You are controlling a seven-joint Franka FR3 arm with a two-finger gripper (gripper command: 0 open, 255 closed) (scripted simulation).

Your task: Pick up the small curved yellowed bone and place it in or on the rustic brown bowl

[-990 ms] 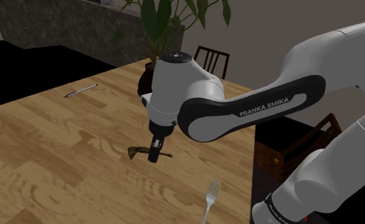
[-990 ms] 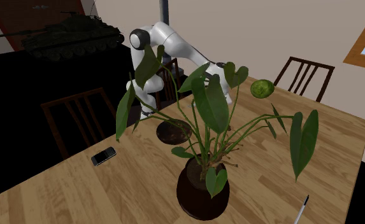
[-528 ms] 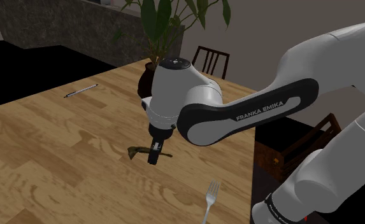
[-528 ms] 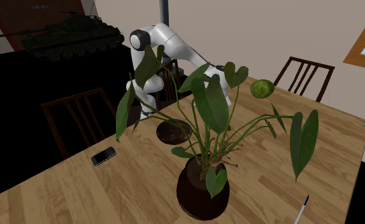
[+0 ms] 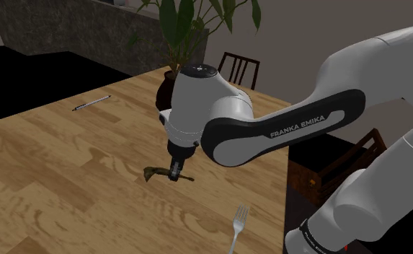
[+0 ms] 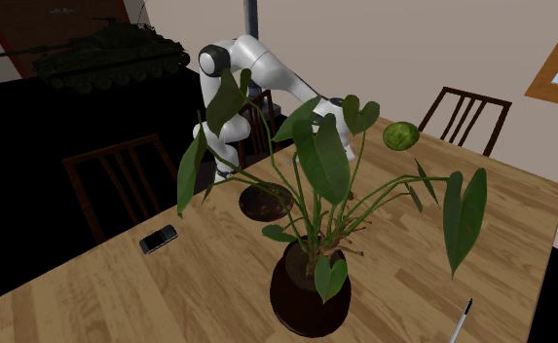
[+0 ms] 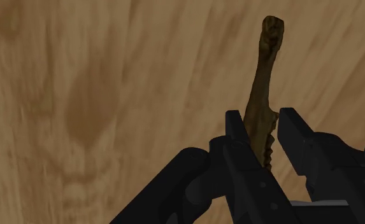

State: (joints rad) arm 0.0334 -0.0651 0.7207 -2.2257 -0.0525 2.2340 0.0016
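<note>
A small curved brownish-yellow bone (image 5: 153,172) lies on the wooden table (image 5: 68,166) below the arm's wrist. My black gripper (image 5: 174,175) points down over its middle. In the wrist view the bone (image 7: 264,76) runs away from the hand, with its toothed middle clasped in my gripper (image 7: 262,121); both fingers press its sides. The dark brown bowl (image 6: 265,202) stands on the table near the arm's base in the second exterior view.
A fork (image 5: 238,220) lies near the table edge close to the stand. A pen (image 5: 91,102) lies far off at the shoulder view's left. A big potted plant (image 6: 310,283), a phone (image 6: 158,239), a green ball (image 6: 400,135) and chairs (image 6: 466,112) surround the table.
The fingers have come together on the bone's middle. The wrist has shifted only slightly, and the bone lies where it was.
</note>
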